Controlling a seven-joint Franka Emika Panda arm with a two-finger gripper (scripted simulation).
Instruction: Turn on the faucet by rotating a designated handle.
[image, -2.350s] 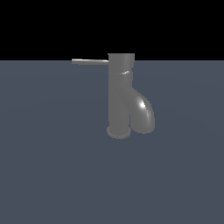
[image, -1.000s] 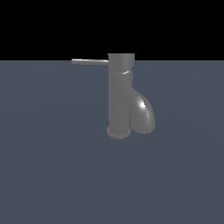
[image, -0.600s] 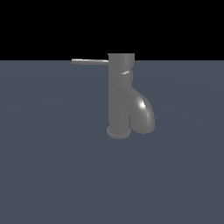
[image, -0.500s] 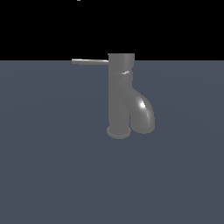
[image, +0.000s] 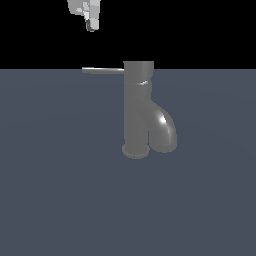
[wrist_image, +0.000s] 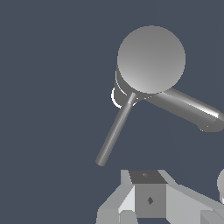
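Going from the exterior view's left, the gripper (image: 90, 22) hangs high above the free tip of the handle (image: 102, 70), well apart from it and touching nothing; I'd guess it sits there so it can drop beside the rod's far end, where a push gets the most leverage. Whether its jaws are wide or narrow I cannot tell, since only a sliver shows. The thin rod runs level into the top cap of the faucet (image: 137, 107), which stands upright on the dark floor, its fat spout curving down on the exterior view's right.
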